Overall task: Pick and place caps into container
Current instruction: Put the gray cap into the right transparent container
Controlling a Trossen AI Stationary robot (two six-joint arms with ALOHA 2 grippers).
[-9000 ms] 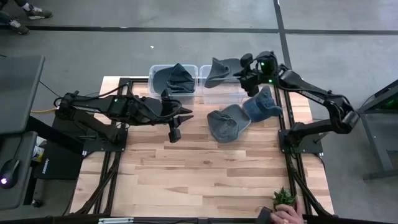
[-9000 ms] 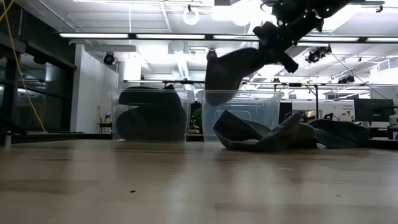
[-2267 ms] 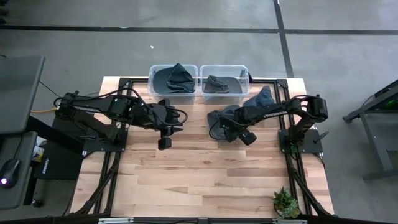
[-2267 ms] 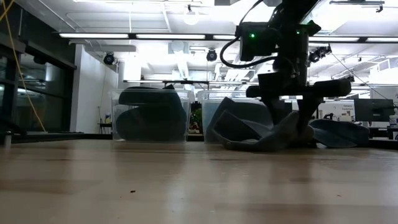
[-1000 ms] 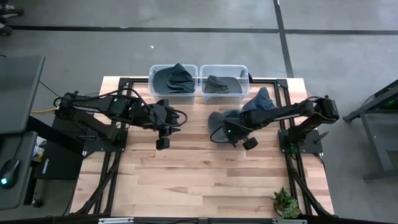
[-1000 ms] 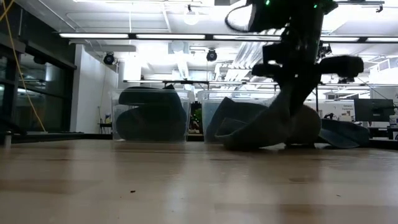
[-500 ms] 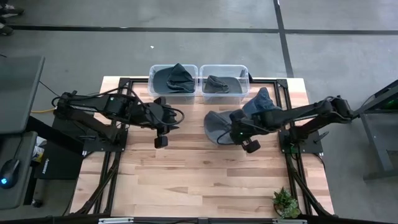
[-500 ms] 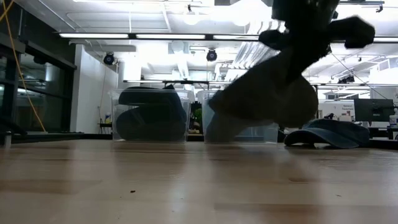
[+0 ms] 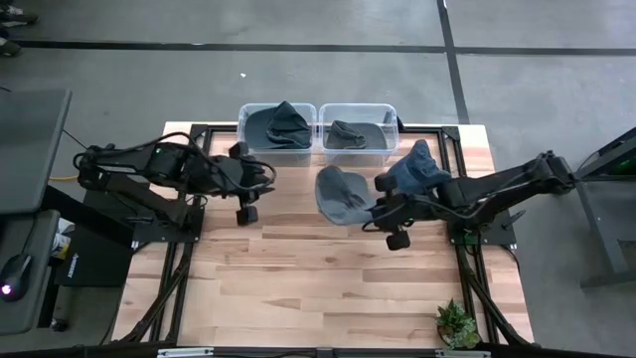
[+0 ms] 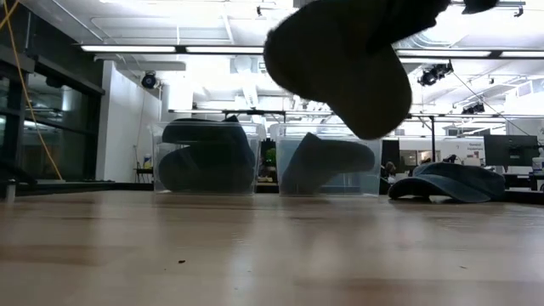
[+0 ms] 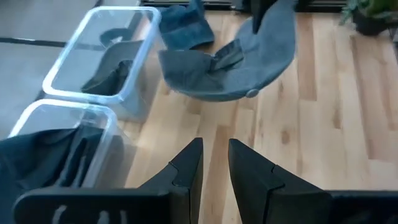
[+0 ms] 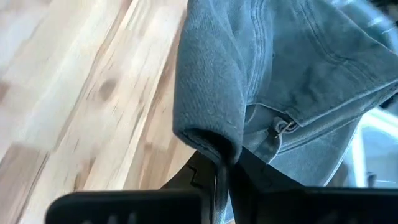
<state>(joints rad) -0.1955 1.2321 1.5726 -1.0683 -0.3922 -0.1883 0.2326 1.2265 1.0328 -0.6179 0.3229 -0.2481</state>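
My right gripper (image 9: 370,207) is shut on a grey denim cap (image 9: 339,194), which hangs high over the table in the low view (image 10: 340,64) in front of the two clear containers. A blue cap (image 9: 417,169) lies brim-down on the wood by the right arm. The left container (image 9: 240,129) holds dark caps. The right container (image 9: 396,127) holds one grey cap (image 9: 348,132). My left gripper (image 9: 245,209) is open by a narrow gap (image 11: 215,165) and hovers in front of the left container, touching nothing. My right gripper pinches a folded edge of the grey cap (image 12: 211,142) between its two fingers. The fingers come at it slanting down from the table's right. The cap is lifted clear of the table, its crown and strap buckle (image 12: 281,127) bulging out beyond the fingertips.
Bare wooden table top (image 9: 328,278) stretches toward the near edge. A small potted plant (image 9: 454,320) stands at the near right corner. Black frame rails (image 9: 462,268) run along the table's left and right sides.
My right gripper moved toward the near edge, lifting the grey cap from the table until it hangs clear; the blue cap stayed put. My left gripper drew back toward the left and far edge.
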